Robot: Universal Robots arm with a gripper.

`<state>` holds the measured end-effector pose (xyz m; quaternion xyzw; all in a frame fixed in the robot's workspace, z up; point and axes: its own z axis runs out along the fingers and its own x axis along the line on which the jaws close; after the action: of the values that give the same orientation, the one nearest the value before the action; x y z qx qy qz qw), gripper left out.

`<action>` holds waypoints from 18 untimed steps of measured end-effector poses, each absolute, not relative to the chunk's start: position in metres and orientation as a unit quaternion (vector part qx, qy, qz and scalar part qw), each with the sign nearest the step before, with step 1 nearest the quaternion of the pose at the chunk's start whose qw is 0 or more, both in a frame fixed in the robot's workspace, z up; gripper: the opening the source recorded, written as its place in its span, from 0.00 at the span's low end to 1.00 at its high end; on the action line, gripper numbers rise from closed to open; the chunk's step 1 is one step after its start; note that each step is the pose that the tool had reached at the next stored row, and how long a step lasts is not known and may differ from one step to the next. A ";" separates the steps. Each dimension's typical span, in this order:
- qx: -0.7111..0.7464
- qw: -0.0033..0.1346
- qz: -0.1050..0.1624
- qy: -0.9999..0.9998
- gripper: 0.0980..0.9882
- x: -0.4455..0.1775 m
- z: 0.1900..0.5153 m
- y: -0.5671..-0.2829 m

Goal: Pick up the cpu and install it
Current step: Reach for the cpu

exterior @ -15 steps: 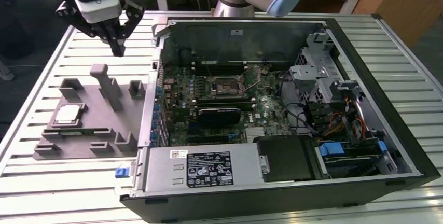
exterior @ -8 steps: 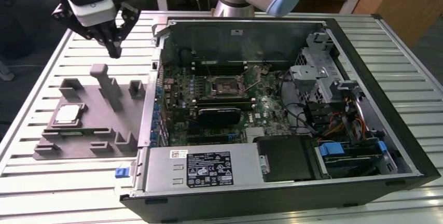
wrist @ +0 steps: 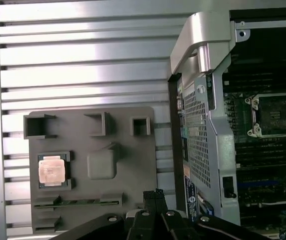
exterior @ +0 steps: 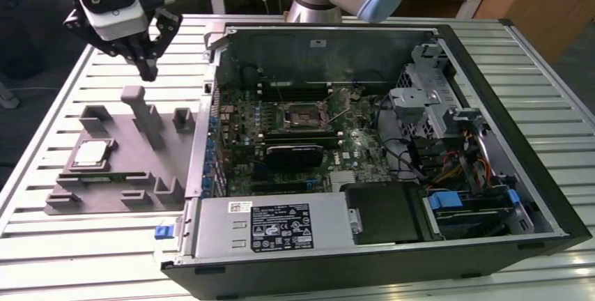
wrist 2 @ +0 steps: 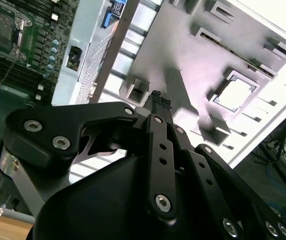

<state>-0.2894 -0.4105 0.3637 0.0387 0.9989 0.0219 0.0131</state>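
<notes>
On the exterior view's left, a flat grey plastic fixture tray (exterior: 130, 168) was seen lying on the slatted metal table (exterior: 56, 245). The small, flat, square, silver-topped cpu (exterior: 90, 153) was found seated in one of the tray's recesses, untouched. Above the tray's far end the black two-fingered gripper (exterior: 147, 71) was held in the air, its fingers drawn together with nothing between them, well apart from the chip. Further to the exterior view's right, the open black computer case (exterior: 525, 141) was laid on its side. The square processor socket (exterior: 302, 116) on the green motherboard (exterior: 353, 141) appeared unfilled. The step in hand was judged to be the approach for the pick-up. A grasp would call for the fingers to be parted and centred over the chip's edges.
</notes>
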 end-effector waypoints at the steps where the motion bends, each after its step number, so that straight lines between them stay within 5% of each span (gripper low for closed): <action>1: 0.039 0.013 0.022 0.999 0.01 -0.291 0.363 -0.411; 18: 0.039 0.013 0.022 0.999 0.01 -0.316 0.351 -0.411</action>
<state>-0.3163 -0.4106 0.3514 0.0392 0.9989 0.0219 0.0131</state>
